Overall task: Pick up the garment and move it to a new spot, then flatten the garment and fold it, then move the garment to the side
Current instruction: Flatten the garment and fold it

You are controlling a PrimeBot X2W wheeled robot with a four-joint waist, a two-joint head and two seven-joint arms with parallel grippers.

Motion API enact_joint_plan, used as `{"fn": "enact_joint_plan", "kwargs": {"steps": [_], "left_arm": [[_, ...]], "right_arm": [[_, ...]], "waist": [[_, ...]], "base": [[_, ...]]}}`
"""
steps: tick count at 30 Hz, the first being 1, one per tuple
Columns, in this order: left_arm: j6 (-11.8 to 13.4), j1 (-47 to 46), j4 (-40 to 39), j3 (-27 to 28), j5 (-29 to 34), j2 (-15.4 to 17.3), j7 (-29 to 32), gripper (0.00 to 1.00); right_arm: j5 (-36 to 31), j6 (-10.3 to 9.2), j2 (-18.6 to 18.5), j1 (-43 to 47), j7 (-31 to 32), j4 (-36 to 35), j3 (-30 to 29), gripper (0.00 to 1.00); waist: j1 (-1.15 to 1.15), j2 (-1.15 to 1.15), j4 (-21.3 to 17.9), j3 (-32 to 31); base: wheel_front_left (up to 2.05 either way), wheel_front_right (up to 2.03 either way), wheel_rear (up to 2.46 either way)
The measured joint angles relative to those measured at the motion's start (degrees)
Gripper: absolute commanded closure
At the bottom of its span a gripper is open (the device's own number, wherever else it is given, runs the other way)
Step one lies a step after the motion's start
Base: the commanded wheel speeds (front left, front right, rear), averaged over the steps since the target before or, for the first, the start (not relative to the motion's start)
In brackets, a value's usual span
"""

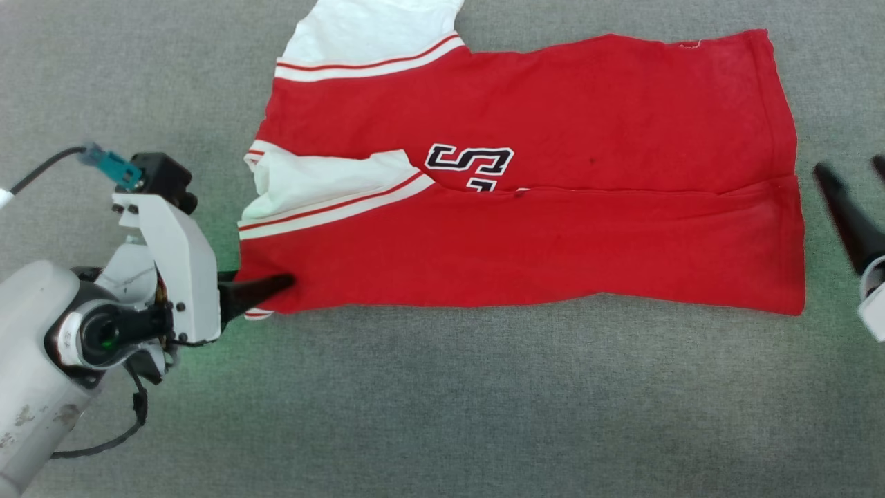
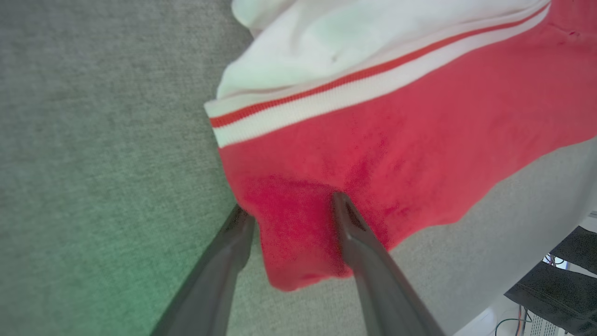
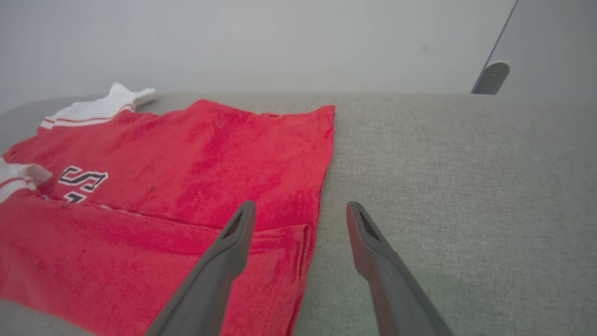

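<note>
The garment [image 1: 553, 249] lies spread on the grey table, red with white sleeves and striped trim. Its near long edge is folded up over the middle, half covering black-and-white lettering. My left gripper [image 1: 273, 287] is at the garment's near left corner. In the left wrist view the left gripper [image 2: 291, 212] stands open, with that corner of the garment [image 2: 396, 154] lying between its fingers; one finger rests on top of the cloth. My right gripper [image 1: 852, 169] is off the garment's right edge. The right wrist view shows the right gripper [image 3: 298, 210] open above the hem of the garment [image 3: 163, 186].
Grey fabric covers the table [image 1: 442, 401] on all sides of the garment. The table's edge [image 2: 536, 261] runs close by in the left wrist view, with dark equipment and cables [image 2: 555, 280] below it. A pale wall [image 3: 280, 42] stands behind the table.
</note>
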Motion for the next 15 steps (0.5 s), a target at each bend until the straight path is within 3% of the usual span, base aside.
{"fn": "enact_joint_plan", "kwargs": {"steps": [1, 11, 15], "left_arm": [[-0.4, 0.0, 0.3, 0.0, 0.0, -0.1, -0.2, 0.97], [-3.1, -0.1, 1.8, -0.4, 0.6, -3.2, -2.1, 1.00], [-4.0, -0.3, 2.5, -0.6, 1.1, -4.7, -3.0, 1.00]], "right_arm": [[0.3, 0.00, -0.5, 0.0, 1.4, -0.1, 0.7, 0.00], [1.5, 0.00, -10.3, 0.5, 22.5, -3.2, 7.6, 0.00], [2.7, 0.00, -11.8, -0.9, 30.4, -3.1, 9.1, 0.00]], "waist": [[0.00, 0.00, 0.0, 0.0], [0.00, 0.00, 1.3, -0.1], [0.00, 0.00, 2.3, 0.0]], "base": [[0.00, 0.00, 0.00], [0.00, 0.00, 0.00], [0.00, 0.00, 0.00]]}}
